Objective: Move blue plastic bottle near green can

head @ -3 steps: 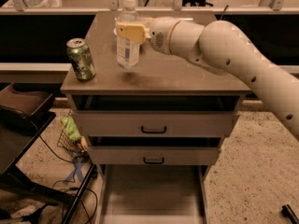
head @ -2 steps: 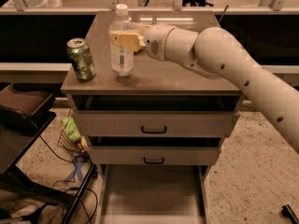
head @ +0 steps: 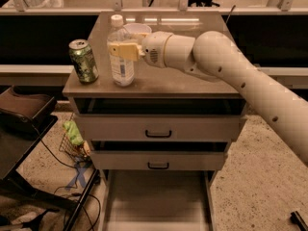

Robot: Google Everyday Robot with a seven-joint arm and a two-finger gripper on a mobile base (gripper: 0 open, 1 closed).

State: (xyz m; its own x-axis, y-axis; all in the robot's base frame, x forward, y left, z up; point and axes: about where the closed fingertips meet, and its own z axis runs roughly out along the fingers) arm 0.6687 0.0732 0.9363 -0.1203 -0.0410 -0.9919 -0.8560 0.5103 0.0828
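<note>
The blue plastic bottle [head: 121,52] is a clear bottle with a white cap and pale label. It stands upright on the cabinet top [head: 183,78], left of centre. The green can [head: 83,61] stands upright near the top's left edge, a short gap to the bottle's left. My gripper [head: 120,50] reaches in from the right on the white arm [head: 226,66]. Its tan fingers [head: 126,51] are closed around the bottle's middle.
A white bowl [head: 137,29] sits behind the bottle. The cabinet has two closed drawers [head: 159,128] and an open bottom tray [head: 156,201]. A dark chair [head: 24,109] and a wire basket with cables [head: 74,143] stand at the left.
The gripper has carried the bottle leftward across the cabinet top, closing the gap to the green can. The can has not moved.
</note>
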